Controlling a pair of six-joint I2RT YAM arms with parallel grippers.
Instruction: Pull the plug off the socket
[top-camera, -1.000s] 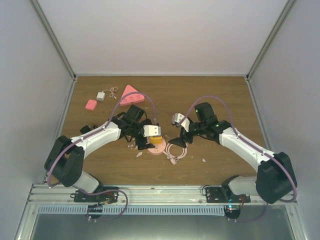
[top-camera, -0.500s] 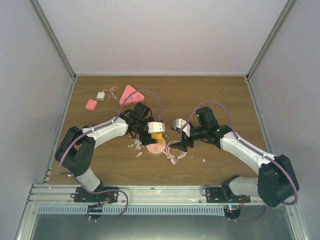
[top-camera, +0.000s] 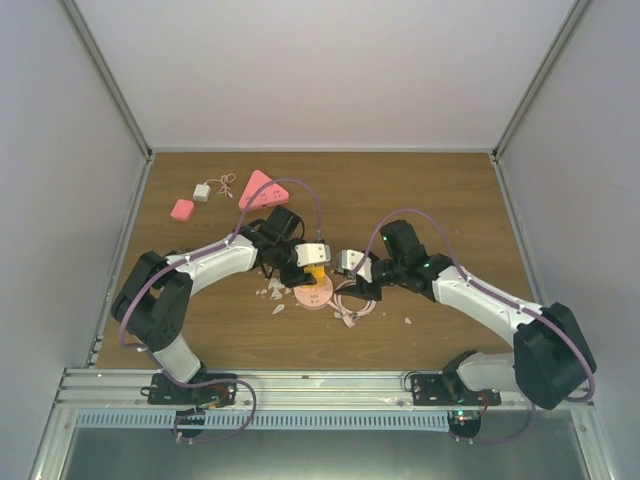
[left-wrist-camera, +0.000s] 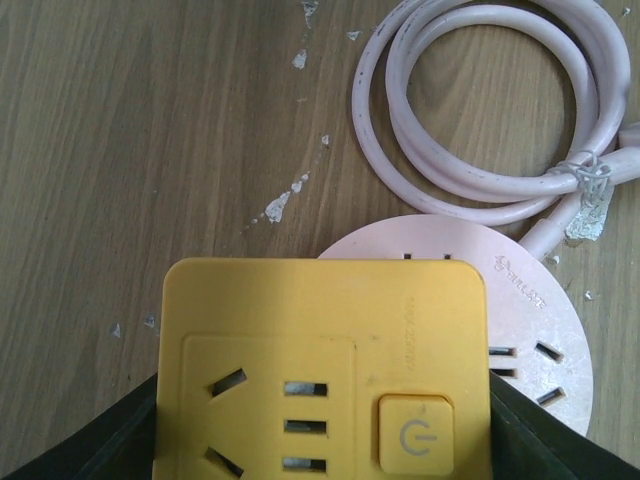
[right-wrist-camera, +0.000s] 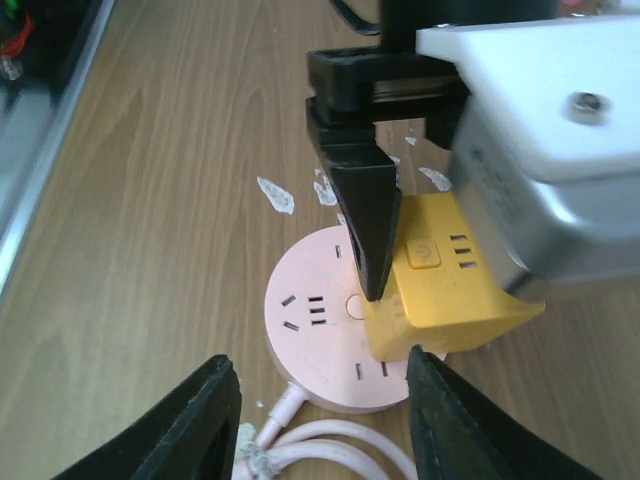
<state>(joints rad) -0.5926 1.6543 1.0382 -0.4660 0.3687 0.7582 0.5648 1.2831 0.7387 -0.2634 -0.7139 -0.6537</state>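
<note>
Mid-worktop (top-camera: 420, 190), yellow plug (left-wrist-camera: 325, 370) sits in the pink socket (right-wrist-camera: 310, 340), left end effector (left-wrist-camera: 322, 385) clenched on its flanks from above, right end effector (right-wrist-camera: 318, 356) over the coiled cable beside the socket, grip can't tell.

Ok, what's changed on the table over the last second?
The left end effector has closed around the yellow plug. The right end effector moved in toward the pink socket, its jaws narrowing. Socket, plug and coiled cable stayed put.
</note>
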